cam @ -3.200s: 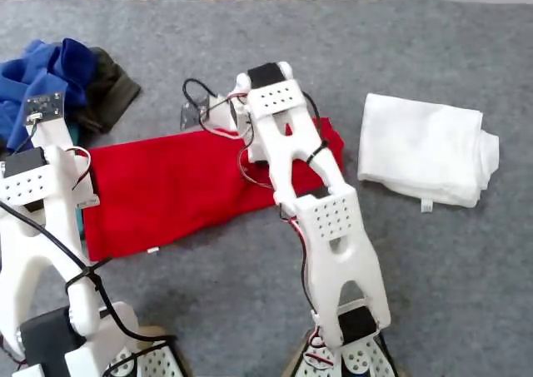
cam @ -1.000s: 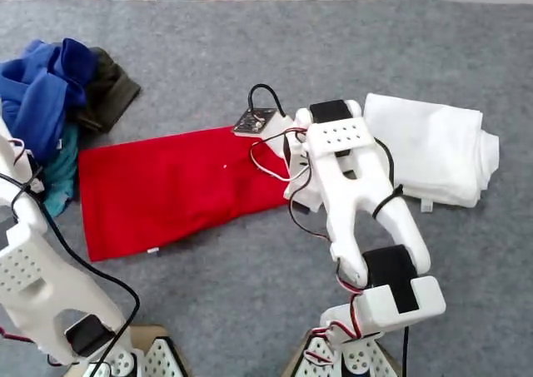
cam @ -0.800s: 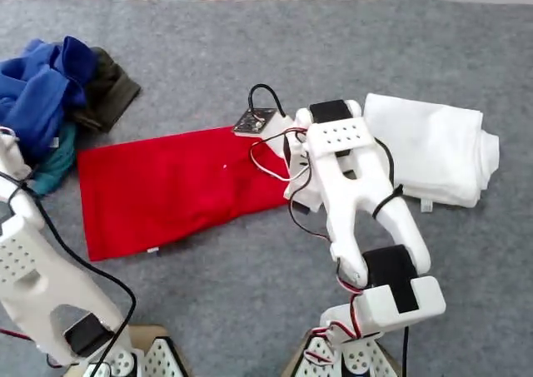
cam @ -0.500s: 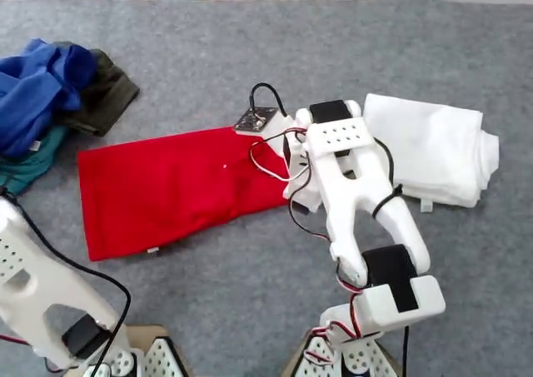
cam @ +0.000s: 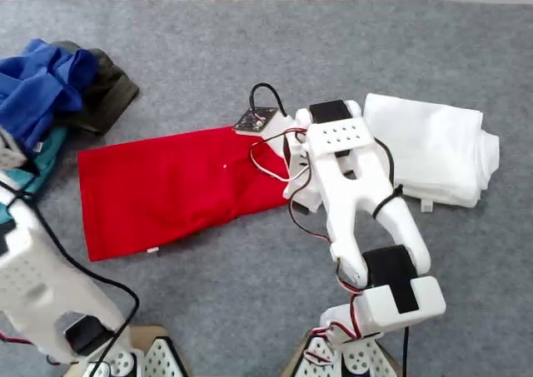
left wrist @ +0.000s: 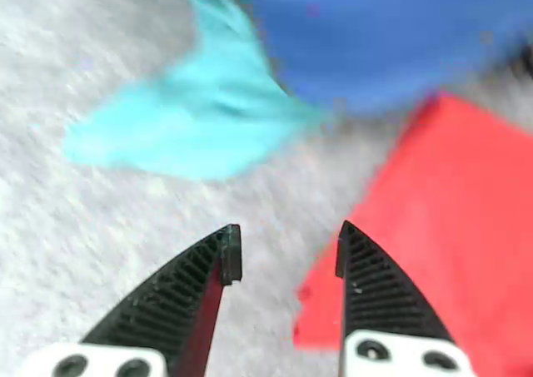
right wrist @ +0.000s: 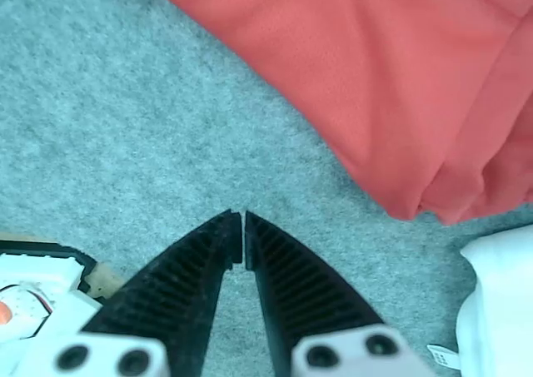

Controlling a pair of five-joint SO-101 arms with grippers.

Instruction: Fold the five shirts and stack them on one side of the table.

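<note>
A: Where's the red shirt [cam: 179, 186]?
B: Flat on the table [cam: 250, 44], with the folded white shirt [cam: 425, 148] near it.
A: Claws?
B: Left claw [left wrist: 283, 256] apart at its corner; right claw [right wrist: 242, 227] together, empty, beside its edge.

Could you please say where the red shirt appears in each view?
High view: red shirt lies flat, left of the white shirt.
Left wrist view: red shirt by the open left hand.
Right wrist view: red shirt ahead of the shut right hand.
Shared landmark: grey table.
</note>
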